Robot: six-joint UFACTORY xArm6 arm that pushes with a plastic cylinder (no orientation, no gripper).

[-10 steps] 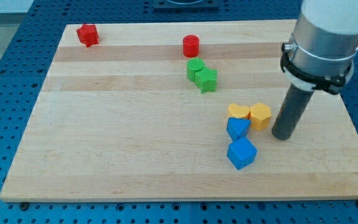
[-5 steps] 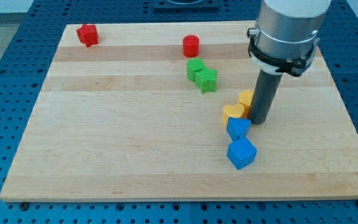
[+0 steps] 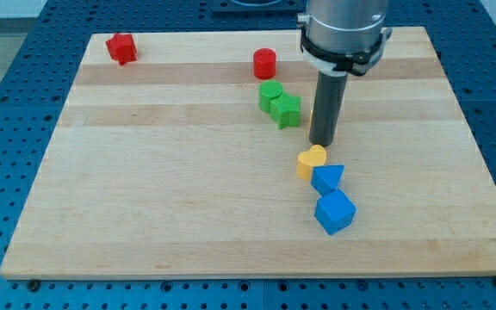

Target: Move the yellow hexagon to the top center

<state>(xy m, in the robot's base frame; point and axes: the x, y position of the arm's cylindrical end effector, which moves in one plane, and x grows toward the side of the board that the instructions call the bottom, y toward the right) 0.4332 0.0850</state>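
My tip [image 3: 321,142] rests on the wooden board [image 3: 162,172], right of centre. The yellow hexagon is almost fully hidden behind the rod; only a thin yellow sliver [image 3: 313,114] shows at the rod's left edge, beside the green star [image 3: 287,110]. The yellow heart [image 3: 311,161] lies just below my tip, touching the blue triangle [image 3: 327,178].
A blue cube [image 3: 334,212] sits below the blue triangle. A green cylinder [image 3: 270,93] touches the green star on its upper left. A red cylinder [image 3: 264,63] stands near the top centre. A red star [image 3: 120,48] is at the top left corner.
My tip has swept up and to the left, pushing the yellow hexagon the same way, toward the green star. The yellow heart slid left and down a little.
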